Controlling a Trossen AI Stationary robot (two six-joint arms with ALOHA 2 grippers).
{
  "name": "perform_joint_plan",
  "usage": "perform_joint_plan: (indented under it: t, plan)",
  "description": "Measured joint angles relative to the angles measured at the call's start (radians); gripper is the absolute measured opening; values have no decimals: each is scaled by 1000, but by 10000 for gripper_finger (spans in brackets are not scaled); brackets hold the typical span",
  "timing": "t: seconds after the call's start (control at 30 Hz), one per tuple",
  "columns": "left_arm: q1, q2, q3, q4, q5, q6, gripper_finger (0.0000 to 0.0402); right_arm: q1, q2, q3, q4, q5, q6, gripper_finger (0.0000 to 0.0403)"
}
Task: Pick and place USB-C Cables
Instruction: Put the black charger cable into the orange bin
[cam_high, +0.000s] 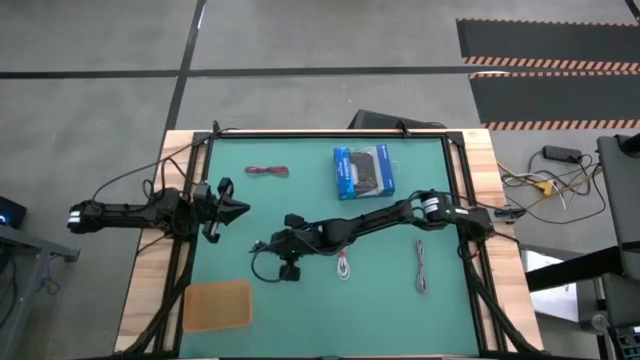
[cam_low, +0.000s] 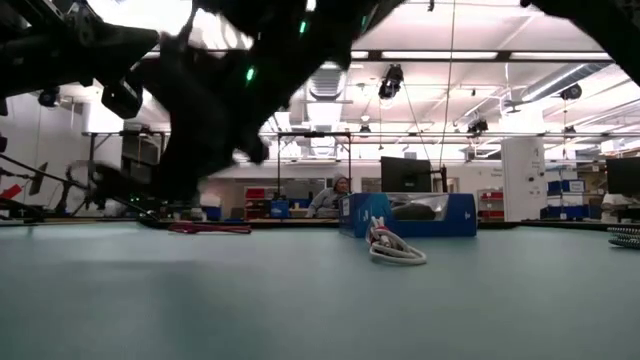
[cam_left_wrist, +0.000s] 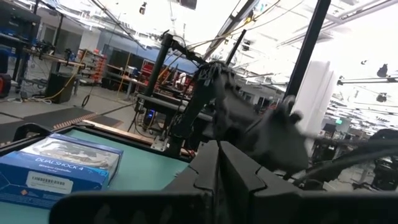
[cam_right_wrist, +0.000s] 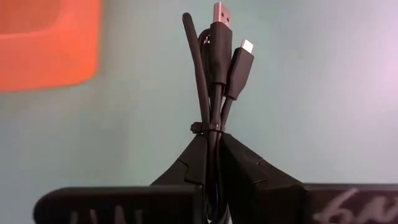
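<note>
My right gripper (cam_high: 262, 246) reaches across to the table's left-middle and is shut on the black USB-C cable (cam_right_wrist: 214, 68), a tied bundle. The red cable (cam_high: 267, 171) lies flat near the far edge. The white cable (cam_high: 344, 265) and the grey cable (cam_high: 421, 268) lie flat toward the near right. In the low view the white cable (cam_low: 395, 248) rests coiled on the mat and the red cable (cam_low: 210, 228) lies farther back. My left gripper (cam_high: 235, 210) waits shut at the left side, its fingers (cam_left_wrist: 217, 163) together. My right gripper (cam_right_wrist: 213, 140) pinches the black cable bundle between its two fingers, just behind the thin tie (cam_right_wrist: 205, 127) around its strands. The fingers lie along the bundle. Both connector ends (cam_right_wrist: 231, 43) stick out beyond the fingertips, over the green mat. Nothing under the bundle touches it.
A blue-and-black packaged box (cam_high: 363, 171) lies near the far edge, right of the red cable. An orange-tan tray (cam_high: 217, 305) sits at the near left corner and also shows in the right wrist view (cam_right_wrist: 46, 40). A person (cam_low: 335, 195) sits in the room beyond the table.
</note>
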Motion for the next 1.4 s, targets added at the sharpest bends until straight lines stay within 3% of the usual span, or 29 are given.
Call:
perform_joint_plan:
  t: [0.27, 0.5, 0.63, 0.8, 1.07, 1.23, 1.4]
  plan:
    - [0, 1, 0, -10, 0, 0, 0, 55, -133, -47, -169, 14, -104, 20]
    - [0, 20, 0, -2, -2, 0, 0, 83, -316, -250, -148, 99, -128, 20]
    - [0, 42, 0, 44, -32, -2, 0, 82, -452, -440, 89, 102, -147, 20]
    - [0, 120, 0, 221, -66, -1, 0, 75, -580, -684, 496, 101, -172, 20]
    - [-1, 360, 0, 554, -67, -1, 0, 63, -618, -964, 1144, 99, -150, 20]
    - [-11, 587, 5, 815, -66, -2, 0, 55, -620, -1025, 1320, 95, -126, 20]
    - [-31, 806, 87, 897, -65, -1, 0, 38, -621, -1028, 1334, 95, -93, 20]
